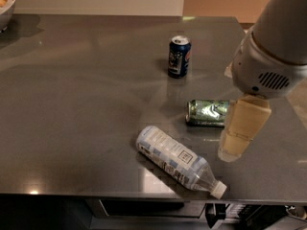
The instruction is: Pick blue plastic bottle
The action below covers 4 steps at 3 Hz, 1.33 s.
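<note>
Presently, gripper (pixel 231 151) right of blue plastic bottle (pixel 176 159), apart, beside green can (pixel 207 112)

- Grey flat table top (pixel 86 104): smooth, semi-gloss, metal-like; carries soft reflections.
- Clear blue plastic bottle (pixel 175 157): transparent glossy plastic; matt printed label; white plastic cap.
- Dark blue upright soda can (pixel 179 56): glossy painted metal, bare silvery top.
- Green can (pixel 207 112): shiny metal.
- Cream gripper (pixel 232 150), over the table's right side just beside the green can: smooth matt plastic; white arm housing (pixel 268 56) smooth, faint sheen.
</note>
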### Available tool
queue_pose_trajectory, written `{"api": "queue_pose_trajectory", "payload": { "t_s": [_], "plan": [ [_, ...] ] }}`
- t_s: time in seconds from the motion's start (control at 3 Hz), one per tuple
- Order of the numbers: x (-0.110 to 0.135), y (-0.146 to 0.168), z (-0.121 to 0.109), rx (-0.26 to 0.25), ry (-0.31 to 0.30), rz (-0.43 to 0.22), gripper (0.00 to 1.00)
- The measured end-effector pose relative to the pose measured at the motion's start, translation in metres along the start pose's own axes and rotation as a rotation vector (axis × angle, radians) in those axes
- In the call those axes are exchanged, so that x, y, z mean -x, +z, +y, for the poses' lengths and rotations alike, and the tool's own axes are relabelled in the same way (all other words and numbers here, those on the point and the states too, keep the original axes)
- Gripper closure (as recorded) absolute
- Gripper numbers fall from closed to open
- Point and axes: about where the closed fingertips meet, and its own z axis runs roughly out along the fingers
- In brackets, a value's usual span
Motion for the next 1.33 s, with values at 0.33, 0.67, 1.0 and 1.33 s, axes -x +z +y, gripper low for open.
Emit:
{"api": "queue_pose_trajectory", "payload": {
  "t_s": [0.33, 0.67, 1.0, 1.33],
  "plan": [
    [0.023, 0.014, 0.030, 0.011, 0.019, 0.017, 0.00],
    [0.033, 0.033, 0.049, 0.002, 0.058, 0.039, 0.00],
    [0.036, 0.055, 0.062, -0.009, 0.102, 0.060, 0.00],
    [0.035, 0.070, 0.067, -0.035, 0.138, 0.065, 0.00]
  ]
}}
